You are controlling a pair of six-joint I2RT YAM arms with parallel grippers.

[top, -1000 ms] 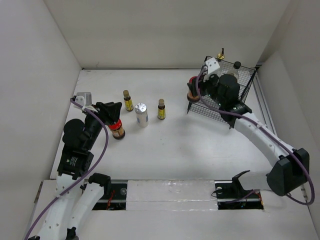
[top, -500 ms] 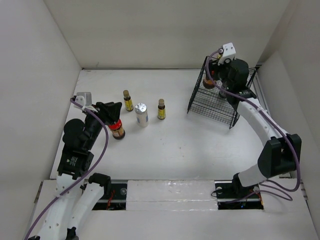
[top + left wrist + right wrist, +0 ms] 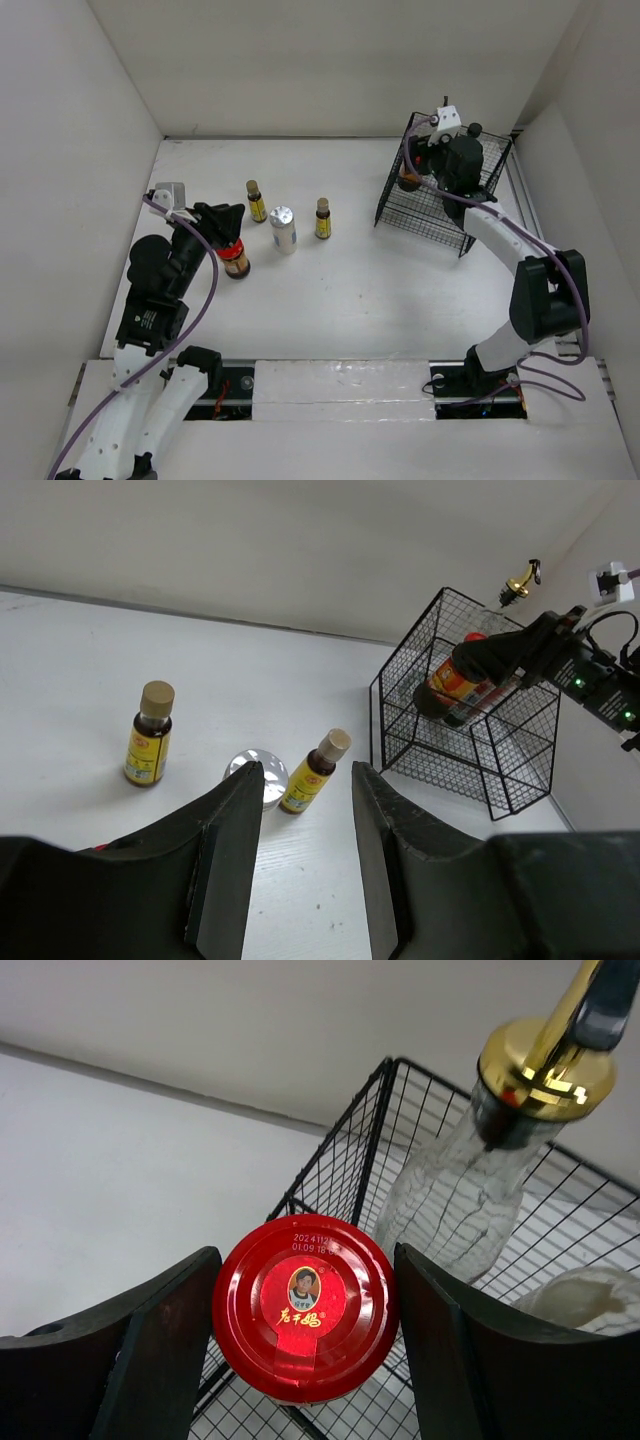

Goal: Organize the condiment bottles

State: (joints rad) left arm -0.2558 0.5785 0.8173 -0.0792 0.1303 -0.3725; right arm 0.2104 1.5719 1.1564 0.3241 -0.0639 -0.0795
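Note:
My right gripper is shut on a red-lidded dark jar and holds it tilted over the left rear part of the black wire rack. A gold-capped clear bottle and a black-capped bottle stand in the rack. My left gripper is open and empty, high above the second red-lidded jar. Two yellow-labelled brown-capped bottles and a silver-lidded white jar stand on the table to its right.
White walls close in the table on the left, back and right. The rack stands in the far right corner, close to both walls. A pale rounded object lies in the rack to the right of the held jar; I cannot tell what it is.
My right gripper carried the red-lidded jar from the rack's outer left front corner up over the rack, then down to its left rear part. The left arm has not moved.

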